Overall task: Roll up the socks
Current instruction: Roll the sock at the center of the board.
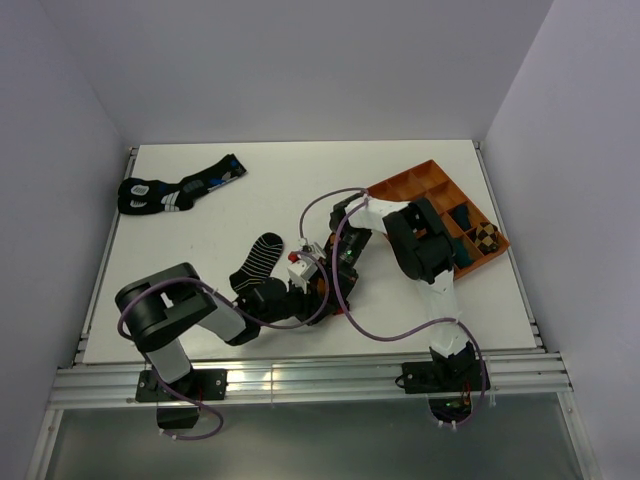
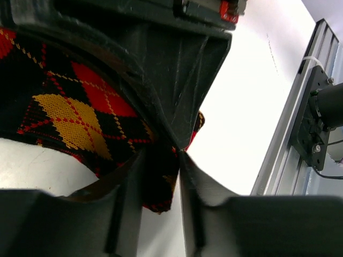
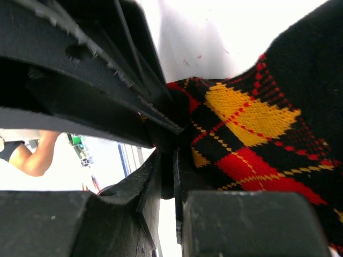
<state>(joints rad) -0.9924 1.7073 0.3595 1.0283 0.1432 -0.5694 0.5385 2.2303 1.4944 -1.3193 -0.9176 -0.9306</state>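
Observation:
The argyle sock (image 2: 69, 118), black with red and yellow diamonds, is bunched between both grippers near the table's middle front. My left gripper (image 2: 161, 155) has a fold of it filling the gap between its fingers, and I read it as closing on that fold. My right gripper (image 3: 167, 155) is shut on another black edge of the same sock (image 3: 246, 118). In the top view the two grippers (image 1: 300, 295) (image 1: 335, 262) meet tip to tip and hide most of that sock. The short striped sock (image 1: 258, 258) lies flat just left of them, untouched.
Black socks with blue and white marks (image 1: 175, 190) lie at the back left. An orange compartment tray (image 1: 400, 185) stands at the back right and holds a brown-checked bundle (image 1: 486, 236). The aluminium rail (image 2: 292, 123) runs along the near table edge.

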